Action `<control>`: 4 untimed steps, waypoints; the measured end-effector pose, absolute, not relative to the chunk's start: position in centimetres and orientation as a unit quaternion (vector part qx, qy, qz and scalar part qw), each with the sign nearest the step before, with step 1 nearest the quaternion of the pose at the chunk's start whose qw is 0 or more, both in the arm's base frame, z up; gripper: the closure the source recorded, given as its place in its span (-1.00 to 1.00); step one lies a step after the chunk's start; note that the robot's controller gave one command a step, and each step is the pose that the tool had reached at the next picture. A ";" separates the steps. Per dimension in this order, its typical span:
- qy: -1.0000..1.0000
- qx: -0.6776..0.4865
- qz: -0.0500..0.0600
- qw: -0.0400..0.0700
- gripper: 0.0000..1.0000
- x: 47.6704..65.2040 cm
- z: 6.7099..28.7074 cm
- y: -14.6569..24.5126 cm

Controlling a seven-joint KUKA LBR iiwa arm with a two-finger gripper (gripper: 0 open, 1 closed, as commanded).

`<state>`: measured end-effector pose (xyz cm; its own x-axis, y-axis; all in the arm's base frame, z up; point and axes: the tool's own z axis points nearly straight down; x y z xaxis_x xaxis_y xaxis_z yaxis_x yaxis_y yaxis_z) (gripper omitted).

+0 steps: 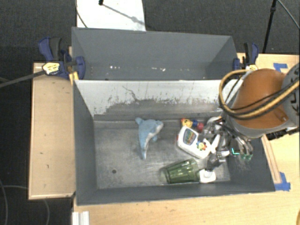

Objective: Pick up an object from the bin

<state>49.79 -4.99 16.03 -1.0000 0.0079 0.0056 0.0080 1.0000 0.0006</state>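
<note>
grey bin [84, 139], jaws low at its right end, hard by a white toy.

white toy [190, 139] with coloured buttons lies tilted just left of the jaws, its right edge touching or tucked under them. whether the jaws are spread or pressed together i cannot tell, and nothing shows pinched between them. a green cup [180, 171] lies on its side just down-left of the jaws, a small white piece [207, 176] right below them, a blue fish [147, 134] well off to their left. the toy looks like hard, smooth plastic: light and stiff, but likely to slip or tip. i'd judge the best hold to be across its narrow sides, mid-body, not at a rounded corner.
</note>
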 end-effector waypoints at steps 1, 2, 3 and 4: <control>-1.000 -0.003 0.000 -0.001 -1.00 50.0 16.4 -5.0; -1.000 -0.023 0.000 -0.004 -1.00 48.7 10.0 -1.8; -0.995 0.098 -0.002 0.004 -1.00 51.0 7.7 -7.2; -0.993 0.118 0.001 -0.002 -1.00 50.0 7.5 -5.5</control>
